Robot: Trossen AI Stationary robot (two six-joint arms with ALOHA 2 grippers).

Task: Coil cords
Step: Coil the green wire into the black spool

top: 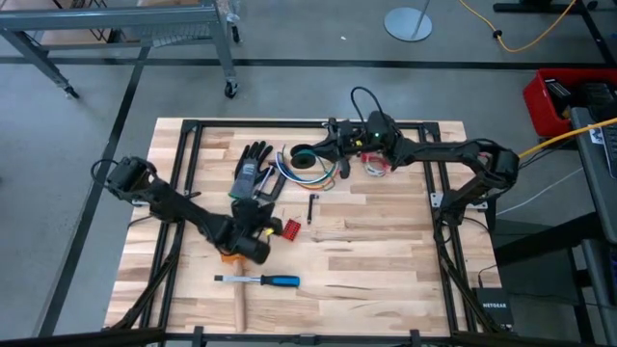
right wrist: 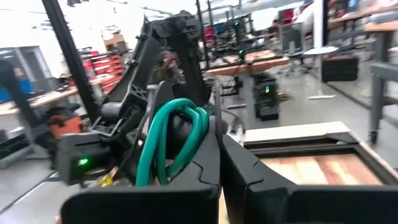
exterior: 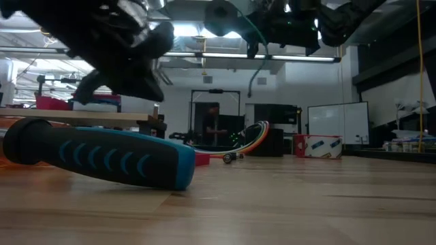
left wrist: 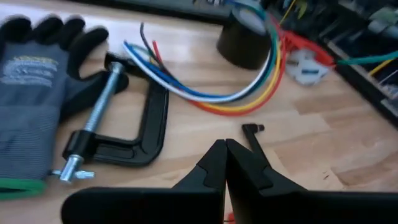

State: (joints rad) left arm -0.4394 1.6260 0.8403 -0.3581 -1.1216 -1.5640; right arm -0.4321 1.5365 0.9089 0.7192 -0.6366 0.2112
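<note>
The cords (top: pixel 313 177) lie as a curved bundle of blue, white, orange and red strands (left wrist: pixel 230 102) on the table beside a black tape roll (top: pixel 304 157). Their cut ends point toward the glove (top: pixel 253 169). One green cord (exterior: pixel 261 61) rises from the bundle to my right gripper (top: pixel 330 131), which is shut on it above the table's far edge. My left gripper (top: pixel 273 229) is shut and hovers over the table's middle, near the C-clamp (left wrist: pixel 124 124); nothing is between its fingers (left wrist: pixel 214 163). My right gripper has a loop of the green cord (right wrist: pixel 177 134) standing up right behind its shut fingers, which point about level. The fingers hide where they close on it. The cord hangs slack down to the bundle (exterior: pixel 248 136) on the table.
Near the front edge lie a blue-handled tool (top: pixel 275 280) and a wooden handle (top: pixel 239 304). A small red block (top: pixel 291 228) and a black key (top: pixel 312 207) sit at the table's middle. A red tape ring (top: pixel 376 166) lies under the right arm.
</note>
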